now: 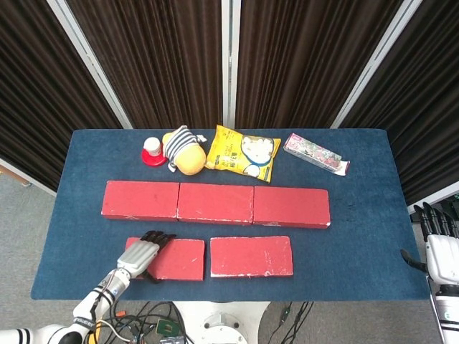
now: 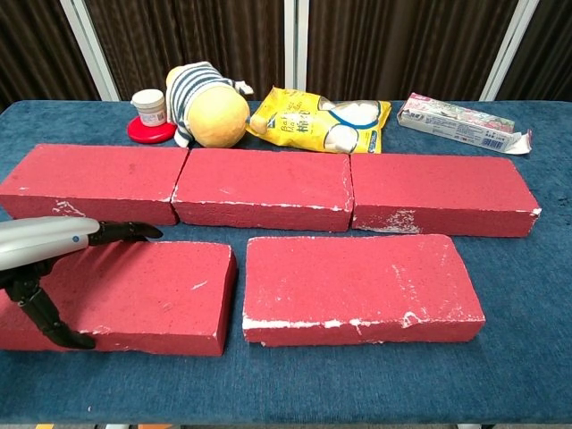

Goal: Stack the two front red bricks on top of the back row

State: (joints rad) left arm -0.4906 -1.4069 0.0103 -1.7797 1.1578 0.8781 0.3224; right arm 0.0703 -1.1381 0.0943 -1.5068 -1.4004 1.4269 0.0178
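Note:
Three red bricks form the back row (image 1: 215, 203) (image 2: 264, 188) end to end across the blue table. Two more lie in front: the front left brick (image 1: 179, 258) (image 2: 152, 286) and the front right brick (image 1: 251, 256) (image 2: 357, 286). My left hand (image 1: 141, 256) (image 2: 40, 246) grips the left end of the front left brick, dark fingers (image 2: 125, 231) over its far edge and thumb against its near face. My right hand (image 1: 439, 251) stays off the table's right edge with its fingers apart and nothing in it.
Behind the back row lie a striped plush toy (image 1: 183, 150), a small white jar on a red lid (image 1: 153, 152), a yellow snack bag (image 1: 244, 152) and a long pink box (image 1: 315, 154). Cables hang below the table's front edge.

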